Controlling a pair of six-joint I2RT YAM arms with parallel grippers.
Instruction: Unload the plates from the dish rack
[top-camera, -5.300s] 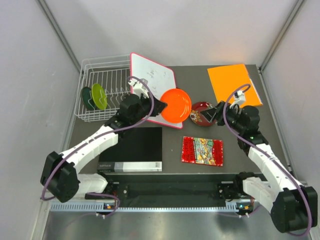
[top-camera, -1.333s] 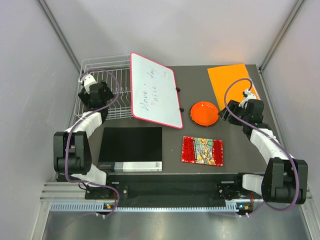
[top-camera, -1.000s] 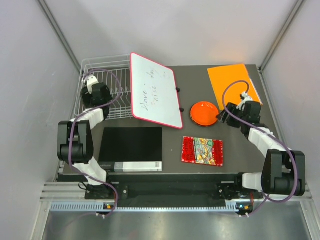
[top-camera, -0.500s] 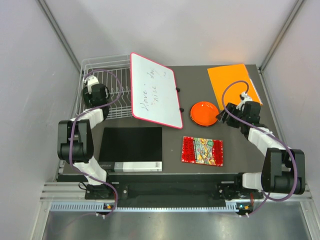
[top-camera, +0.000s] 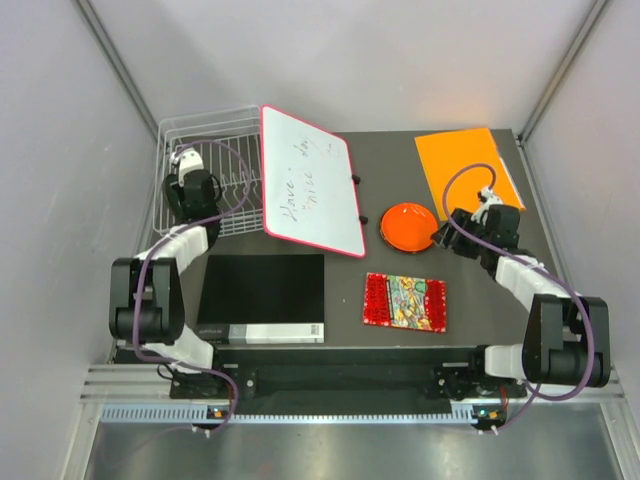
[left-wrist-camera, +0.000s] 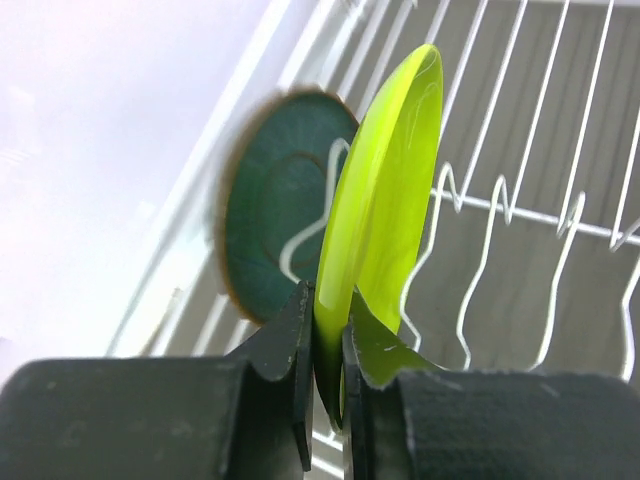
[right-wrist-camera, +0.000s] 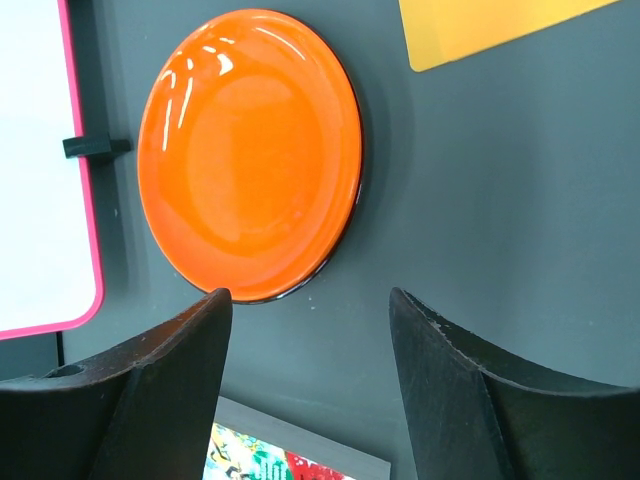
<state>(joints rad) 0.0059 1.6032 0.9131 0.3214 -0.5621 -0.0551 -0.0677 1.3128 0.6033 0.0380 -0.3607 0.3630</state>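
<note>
My left gripper is shut on the lower edge of the lime green plate, which stands upright between the prongs of the white wire dish rack. The dark teal plate stands just behind it. From above, the left gripper sits inside the rack and hides the lime green plate and most of the teal one. The orange plate lies flat on the table. A dark rim shows under it; the dark red plate is hidden. My right gripper is open and empty, just beside the orange plate, also seen from above.
A pink-edged whiteboard leans between the rack and the orange plate. A flat orange sheet lies back right. A red patterned mat lies at the front, a black book front left.
The orange plate, carried by the left gripper five seconds ago, now lies on the table at the right. The left arm has gone back into the rack. Over the last second the left gripper closed and the right arm barely moved.
</note>
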